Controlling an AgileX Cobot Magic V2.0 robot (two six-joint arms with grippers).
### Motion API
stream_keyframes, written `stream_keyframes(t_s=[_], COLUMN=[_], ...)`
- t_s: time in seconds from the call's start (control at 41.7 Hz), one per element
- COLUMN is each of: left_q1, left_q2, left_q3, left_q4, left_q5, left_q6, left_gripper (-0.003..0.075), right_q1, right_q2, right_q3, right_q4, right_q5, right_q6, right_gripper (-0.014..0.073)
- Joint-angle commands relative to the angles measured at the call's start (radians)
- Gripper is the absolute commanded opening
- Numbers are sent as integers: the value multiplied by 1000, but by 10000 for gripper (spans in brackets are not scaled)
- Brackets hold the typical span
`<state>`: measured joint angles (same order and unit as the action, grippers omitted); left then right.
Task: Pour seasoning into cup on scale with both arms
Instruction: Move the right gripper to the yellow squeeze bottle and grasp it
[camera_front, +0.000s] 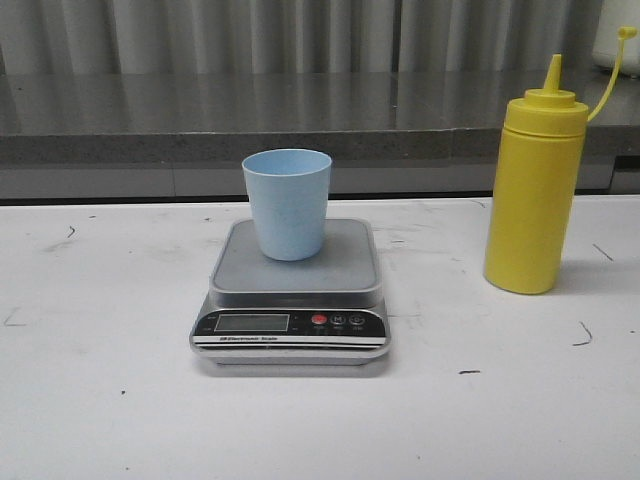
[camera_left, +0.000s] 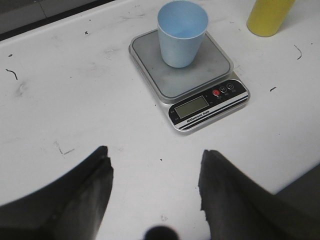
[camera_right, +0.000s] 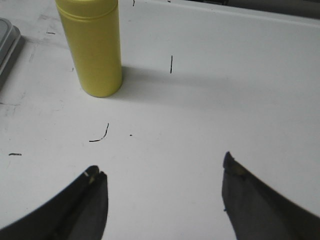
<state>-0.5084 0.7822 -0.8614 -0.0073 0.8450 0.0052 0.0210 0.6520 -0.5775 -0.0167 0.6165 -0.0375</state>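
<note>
The light blue cup (camera_front: 288, 203) stands upright on the grey platform of the scale (camera_front: 291, 340) at the table's middle. The yellow seasoning bottle (camera_front: 534, 190) stands upright to the right of the scale, its cap strap hanging open. No arm shows in the front view. In the left wrist view the left gripper (camera_left: 155, 152) is open and empty above bare table, short of the scale (camera_left: 210, 107) and cup (camera_left: 181, 32). In the right wrist view the right gripper (camera_right: 161, 167) is open and empty, short of the bottle (camera_right: 95, 47).
A grey stone counter ledge (camera_front: 200, 115) runs along the back of the white table (camera_front: 100, 400). Small dark scuff marks dot the tabletop. A corner of the scale (camera_right: 7, 45) shows beside the bottle in the right wrist view.
</note>
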Motion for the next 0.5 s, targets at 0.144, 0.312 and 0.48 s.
stream_keyframes(t_s=[0.144, 0.312, 0.48], left_q1=[-9, -9, -9], left_q2=[-4, -4, -4], left_q3=[-25, -25, -25], left_q4=[-9, -9, -9], left_q5=[-76, -76, -76], left_q6=[0, 0, 0], left_gripper=[386, 386, 386], right_q1=[0, 95, 171], right_q2=[67, 132, 227], right_q3=[-35, -71, -47], right_q4=[-9, 17, 17], right_q5=[-149, -152, -201], right_q6=[-10, -10, -5], right_gripper=[664, 649, 645])
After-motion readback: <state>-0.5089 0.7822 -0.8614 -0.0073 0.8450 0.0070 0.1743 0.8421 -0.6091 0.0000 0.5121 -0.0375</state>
